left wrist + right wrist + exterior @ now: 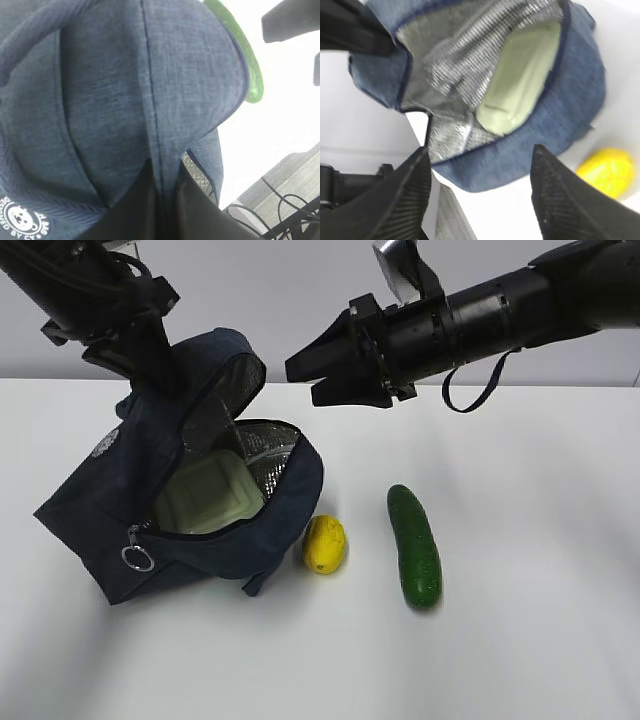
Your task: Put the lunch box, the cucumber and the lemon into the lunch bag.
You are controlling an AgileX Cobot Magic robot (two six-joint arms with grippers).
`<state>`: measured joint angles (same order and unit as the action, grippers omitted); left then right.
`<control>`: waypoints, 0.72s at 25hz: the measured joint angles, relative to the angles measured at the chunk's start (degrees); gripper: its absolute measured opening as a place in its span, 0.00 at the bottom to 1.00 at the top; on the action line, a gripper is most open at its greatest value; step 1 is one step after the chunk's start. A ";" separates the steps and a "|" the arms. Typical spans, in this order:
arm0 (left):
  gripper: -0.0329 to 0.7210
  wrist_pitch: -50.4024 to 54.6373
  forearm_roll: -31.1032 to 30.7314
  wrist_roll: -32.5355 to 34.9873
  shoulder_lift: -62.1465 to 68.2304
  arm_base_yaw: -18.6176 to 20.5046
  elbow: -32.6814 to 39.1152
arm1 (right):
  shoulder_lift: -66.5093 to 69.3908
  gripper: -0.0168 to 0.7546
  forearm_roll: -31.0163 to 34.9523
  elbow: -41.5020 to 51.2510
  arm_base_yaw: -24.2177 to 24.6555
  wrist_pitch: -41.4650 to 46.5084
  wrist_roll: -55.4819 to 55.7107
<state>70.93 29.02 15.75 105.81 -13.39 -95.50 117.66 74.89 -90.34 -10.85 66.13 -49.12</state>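
Observation:
The navy lunch bag (95, 510) lies tilted on the white table with its mouth facing the camera. My left gripper (158, 368) is shut on the bag's top flap (110, 100) and holds it up; the fabric runs between the two fingers (200, 215). The lunch box (205, 498), pale green lid showing, sits inside the silver lining (520, 80). The lemon (325, 544) lies just right of the bag, and the cucumber (414, 545) lies further right. My right gripper (303, 380) hangs open and empty above the table, right of the bag's raised flap (480, 150).
The zipper's ring pull (137, 558) hangs at the bag's front left corner. A dark cable loop (480, 390) dangles under the right arm. White table stretches to the right of the cucumber and in front of it.

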 joint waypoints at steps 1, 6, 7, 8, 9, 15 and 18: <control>0.05 0.00 0.00 0.12 0.00 0.27 0.00 | -0.68 0.63 -1.46 0.00 0.33 0.41 0.68; 0.05 0.10 -0.03 0.48 0.00 1.96 0.00 | -3.70 0.63 -10.68 0.00 0.65 1.09 5.50; 0.05 0.10 -0.14 0.48 0.00 2.34 0.00 | -4.28 0.63 -12.70 0.00 0.65 1.09 6.52; 0.05 0.10 -0.26 0.56 0.00 2.56 0.00 | -4.82 0.63 -14.62 0.00 0.65 1.09 7.75; 0.05 0.10 -0.50 0.56 0.00 2.92 0.00 | -5.11 0.63 -16.25 0.00 0.65 1.09 8.81; 0.05 0.10 -1.78 0.70 0.26 3.57 0.00 | -5.49 0.63 -29.96 0.00 0.32 0.17 17.30; 0.05 0.10 -1.78 0.70 1.21 3.57 0.00 | -5.49 0.63 -37.00 0.00 -0.30 -0.47 21.90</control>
<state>71.03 27.24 16.45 107.01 -9.82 -95.50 112.17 37.89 -90.34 -11.14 65.66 -27.22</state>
